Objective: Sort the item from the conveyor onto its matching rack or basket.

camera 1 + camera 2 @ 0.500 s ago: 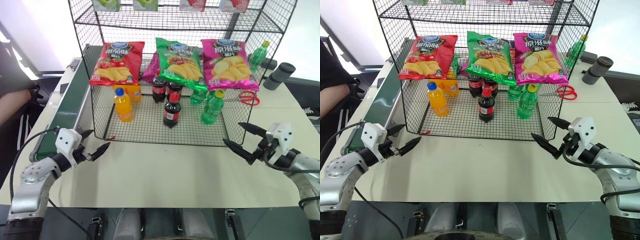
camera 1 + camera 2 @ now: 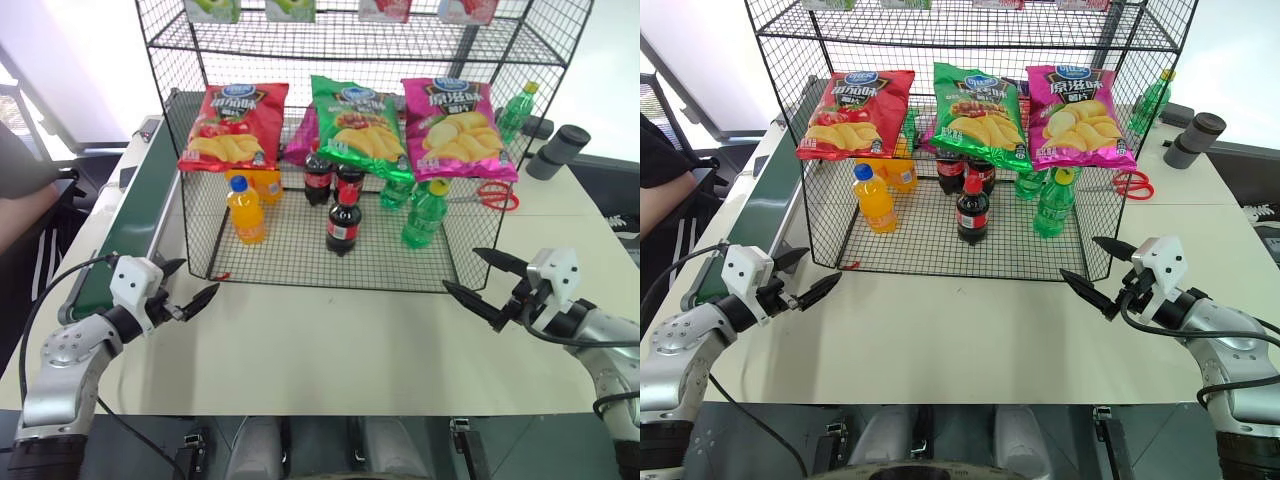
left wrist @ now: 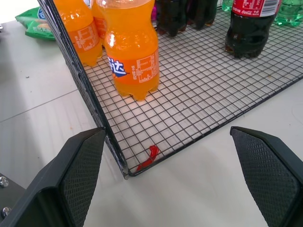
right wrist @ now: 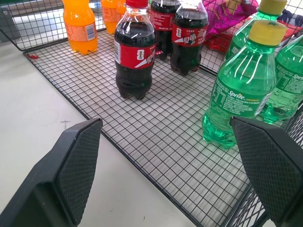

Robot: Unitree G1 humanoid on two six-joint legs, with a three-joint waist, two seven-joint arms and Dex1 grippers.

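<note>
Both open tools (image 2: 188,284) (image 2: 482,277) hover apart from the caged cola bottle (image 2: 343,224).

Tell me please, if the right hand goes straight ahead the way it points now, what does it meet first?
Probably the green Sprite bottle or the front cola bottle on the black wire rack's floor. The right hand is open, and depth is unclear.

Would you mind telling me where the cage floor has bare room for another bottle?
Bare mesh runs along the cage's front edge, before the cola bottle; also between the orange bottle and the cola. The back row under the crisp bags is crowded.
</note>
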